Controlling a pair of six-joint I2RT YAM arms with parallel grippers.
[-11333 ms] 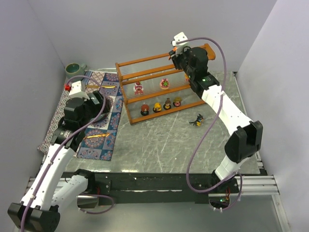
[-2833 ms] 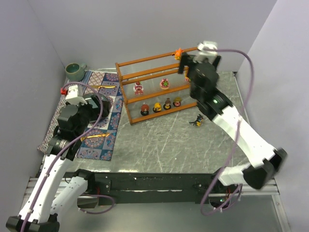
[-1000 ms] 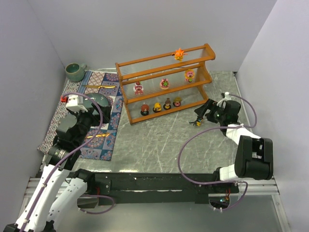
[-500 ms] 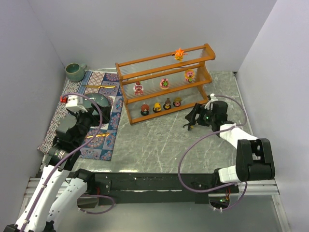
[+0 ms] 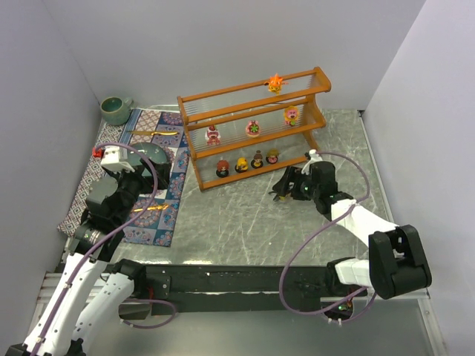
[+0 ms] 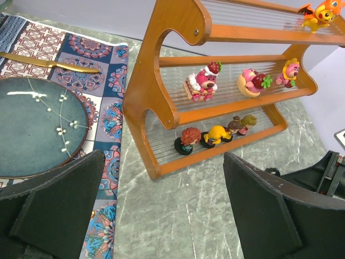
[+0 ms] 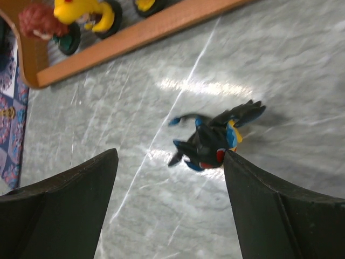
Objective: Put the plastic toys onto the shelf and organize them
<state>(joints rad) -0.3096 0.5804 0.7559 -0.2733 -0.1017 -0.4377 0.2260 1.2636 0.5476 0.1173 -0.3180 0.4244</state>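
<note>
My right gripper (image 7: 168, 159) is open, fingers low over the grey marble tabletop (image 7: 280, 65). The small black plastic figurine with blue and yellow markings (image 7: 210, 143) lies between them, just in front of the orange-brown wooden three-tier shelf (image 7: 161, 24). My left gripper (image 6: 163, 156) is open and holds nothing.

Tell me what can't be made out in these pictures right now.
- Black toy: top view, hidden by the right pincer; right wrist view, blurred.
- Orange toy on the shelf's top tier: left wrist view, cut by the edge.
- Plate: left wrist view, partly behind the left pincer.
- Cup contents: top view, too small.
</note>
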